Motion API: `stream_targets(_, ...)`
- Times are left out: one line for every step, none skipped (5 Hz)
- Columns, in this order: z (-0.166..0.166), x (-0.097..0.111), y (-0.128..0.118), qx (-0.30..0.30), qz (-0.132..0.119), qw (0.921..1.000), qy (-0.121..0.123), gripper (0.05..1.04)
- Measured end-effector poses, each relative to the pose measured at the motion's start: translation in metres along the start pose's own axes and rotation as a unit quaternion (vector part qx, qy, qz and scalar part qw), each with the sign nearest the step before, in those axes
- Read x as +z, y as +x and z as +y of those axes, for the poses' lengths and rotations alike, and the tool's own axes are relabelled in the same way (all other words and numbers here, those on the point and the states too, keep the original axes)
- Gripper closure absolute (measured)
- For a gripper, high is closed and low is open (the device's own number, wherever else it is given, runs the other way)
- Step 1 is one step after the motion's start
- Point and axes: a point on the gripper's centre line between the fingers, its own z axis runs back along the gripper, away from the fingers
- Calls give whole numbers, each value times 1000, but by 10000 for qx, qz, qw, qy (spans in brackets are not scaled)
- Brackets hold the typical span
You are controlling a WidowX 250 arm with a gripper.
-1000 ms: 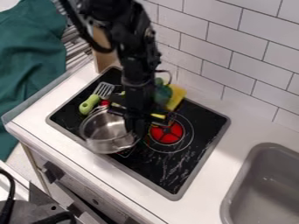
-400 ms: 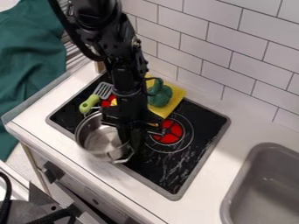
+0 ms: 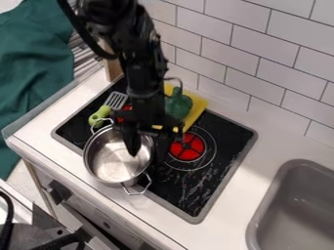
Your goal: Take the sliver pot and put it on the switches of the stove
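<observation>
Black stovetop (image 3: pixel 196 183), claw (image 3: pixel 145 149) parted at silver pot's rim (image 3: pixel 87 163).

See two red spots (image 3: pixel 187 148), one pot (image 3: pixel 116 163), one spatula (image 3: pixel 100 115), one toy (image 3: pixel 179 104), one yellow thing (image 3: pixel 198 106), one sink (image 3: pixel 293 215) at four o'clock.

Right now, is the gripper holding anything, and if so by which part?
It can't be told for sure: the gripper hangs at the sink-side rim of the silver pot, partly over its inside, but a hold there isn't clear.
</observation>
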Motion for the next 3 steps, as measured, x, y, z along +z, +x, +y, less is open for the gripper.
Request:
stream_targets(-18,24,4,-249,-330,9990,175,72)
stream_targets(-32,35,16,-754,-535,9946,476,77)
stream_targets(-37,38,22,-936,-664,9917,576,79)
